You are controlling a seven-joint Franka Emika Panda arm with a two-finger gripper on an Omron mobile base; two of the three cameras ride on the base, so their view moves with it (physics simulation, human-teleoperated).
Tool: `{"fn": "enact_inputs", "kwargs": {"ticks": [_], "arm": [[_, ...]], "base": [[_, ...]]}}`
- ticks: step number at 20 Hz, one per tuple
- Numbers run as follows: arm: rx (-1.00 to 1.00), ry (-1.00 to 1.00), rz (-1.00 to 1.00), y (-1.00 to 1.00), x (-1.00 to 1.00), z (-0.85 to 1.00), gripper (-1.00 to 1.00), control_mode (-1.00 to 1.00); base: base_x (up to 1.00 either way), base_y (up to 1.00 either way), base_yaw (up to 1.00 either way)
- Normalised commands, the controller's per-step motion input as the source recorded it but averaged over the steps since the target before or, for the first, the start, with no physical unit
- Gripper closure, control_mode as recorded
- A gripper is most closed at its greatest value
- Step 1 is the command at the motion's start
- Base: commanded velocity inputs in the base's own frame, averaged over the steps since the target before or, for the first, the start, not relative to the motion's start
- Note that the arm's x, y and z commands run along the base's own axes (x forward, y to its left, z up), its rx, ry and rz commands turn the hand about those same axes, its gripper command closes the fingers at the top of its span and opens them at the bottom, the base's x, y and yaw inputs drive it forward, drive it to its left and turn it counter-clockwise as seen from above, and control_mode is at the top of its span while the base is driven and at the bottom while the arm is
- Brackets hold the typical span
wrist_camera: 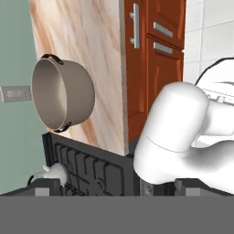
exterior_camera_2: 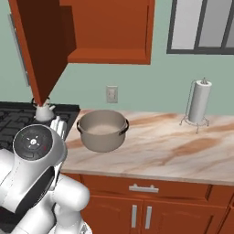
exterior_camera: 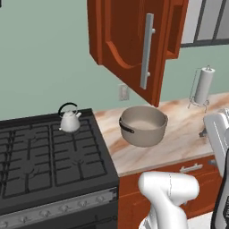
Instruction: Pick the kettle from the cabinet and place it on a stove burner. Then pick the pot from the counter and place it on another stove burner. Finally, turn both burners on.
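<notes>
A small silvery-white kettle (exterior_camera: pixel 69 120) with a thin black arched handle stands upright on the far right burner of the black gas stove (exterior_camera: pixel 49 161), near the back edge. To its right, well apart, the wide grey-beige pot (exterior_camera: pixel 143 125) sits on the cream marble-look counter (exterior_camera: pixel 188 134), open and without a lid, its black loop handles at the sides. Above them hangs the reddish-brown wall cabinet (exterior_camera_2: pixel 109 32), its arched-panel door (exterior_camera: pixel 129 44) swung open, with a long silver bar handle (exterior_camera: pixel 146 51). Farther right on the counter stands a paper towel roll (exterior_camera: pixel 204 86) on a wire holder. The gripper (wrist_camera: pixel 116 187) shows in the hand view as two dark tips at the bottom edge, set wide apart and holding nothing; the kettle there is a small, probably partly hidden, pale shape at lower left.
</notes>
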Motion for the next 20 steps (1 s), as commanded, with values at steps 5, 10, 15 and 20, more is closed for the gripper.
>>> {"fn": "enact_inputs", "kwargs": {"ticks": [5,10,15,20], "arm": [[0.00,0.00,0.00,0.00,0.00,0.00,-1.00,1.00],[0.00,0.00,0.00,0.00,0.00,0.00,-1.00,1.00],[0.01,-0.01,0.02,-0.09,0.07,0.00,-1.00,-1.00],[0.06,-0.02,0.12,-0.39,0.49,0.00,-1.00,-1.00]], "base": [[0.58,-0.32,0.16],[0.41,-0.39,0.13],[0.28,-0.35,0.10],[0.00,0.00,0.00]]}}
